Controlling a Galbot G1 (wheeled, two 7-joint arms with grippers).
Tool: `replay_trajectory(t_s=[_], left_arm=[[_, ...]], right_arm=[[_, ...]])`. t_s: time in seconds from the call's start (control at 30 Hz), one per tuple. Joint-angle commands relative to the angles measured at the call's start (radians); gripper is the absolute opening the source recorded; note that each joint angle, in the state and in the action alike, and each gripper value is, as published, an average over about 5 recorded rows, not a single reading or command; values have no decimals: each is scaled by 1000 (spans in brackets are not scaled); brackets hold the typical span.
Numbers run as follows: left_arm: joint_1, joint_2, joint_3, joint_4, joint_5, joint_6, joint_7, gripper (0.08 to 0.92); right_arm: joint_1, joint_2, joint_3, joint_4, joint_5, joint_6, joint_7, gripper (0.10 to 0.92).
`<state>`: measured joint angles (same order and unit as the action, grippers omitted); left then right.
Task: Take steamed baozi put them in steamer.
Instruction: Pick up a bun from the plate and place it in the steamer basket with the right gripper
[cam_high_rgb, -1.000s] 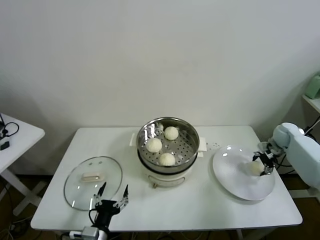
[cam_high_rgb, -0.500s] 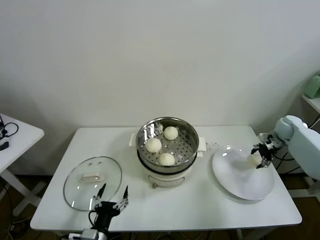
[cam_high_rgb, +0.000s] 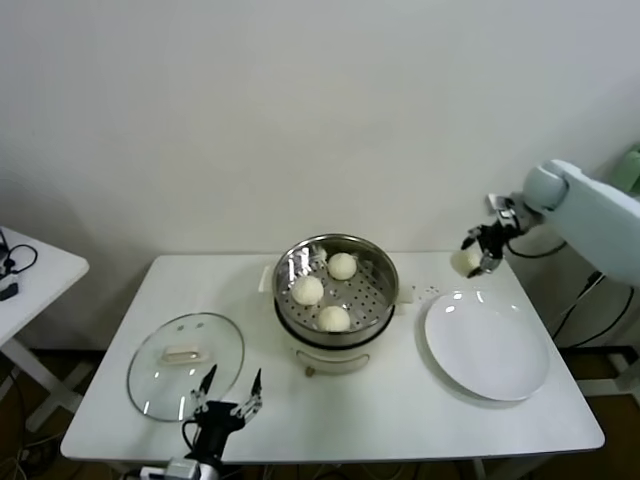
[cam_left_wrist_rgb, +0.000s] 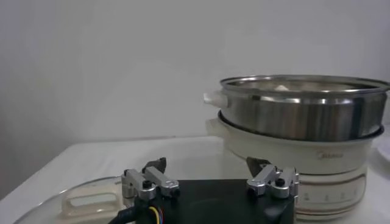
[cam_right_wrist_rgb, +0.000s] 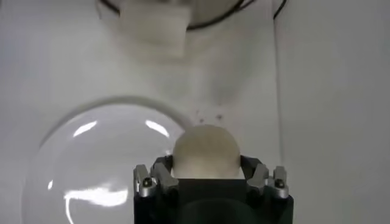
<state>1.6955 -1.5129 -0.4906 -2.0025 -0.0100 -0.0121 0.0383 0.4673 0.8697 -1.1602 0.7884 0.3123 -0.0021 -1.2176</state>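
While the left gripper (cam_high_rgb: 228, 396) waits spread open at the table's (cam_high_rgb: 400, 420) near edge beside the glass lid (cam_high_rgb: 186, 365), three baozi (cam_high_rgb: 334, 318) sit in the central steamer (cam_high_rgb: 336, 290), and the right gripper (cam_high_rgb: 478, 254) clasps a fourth baozi (cam_high_rgb: 465, 261) above the plate's (cam_high_rgb: 487, 345) far rim.

A test room or lab is suggested: a plain white table (cam_high_rgb: 400, 420) is set against a bare white wall (cam_high_rgb: 300, 100), with cables (cam_high_rgb: 575, 300) trailing alongside.

My right arm (cam_high_rgb: 590, 210) wears a smooth pale grey-white shell with a trailing black cable, while both my grippers are black blocks with silver, screw-studded finger mounts.
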Motion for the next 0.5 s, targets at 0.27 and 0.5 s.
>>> replay_trajectory(t_s=[0.27,0.5], left_arm=[[-12,7,46,-17,9,15,-2,823],[-31,-4,85,-18,38,18,-14,823]], right_arm=[[341,363,-487,80,537,-135,47,723],[269,435,-477,94,587,-175,94,723]])
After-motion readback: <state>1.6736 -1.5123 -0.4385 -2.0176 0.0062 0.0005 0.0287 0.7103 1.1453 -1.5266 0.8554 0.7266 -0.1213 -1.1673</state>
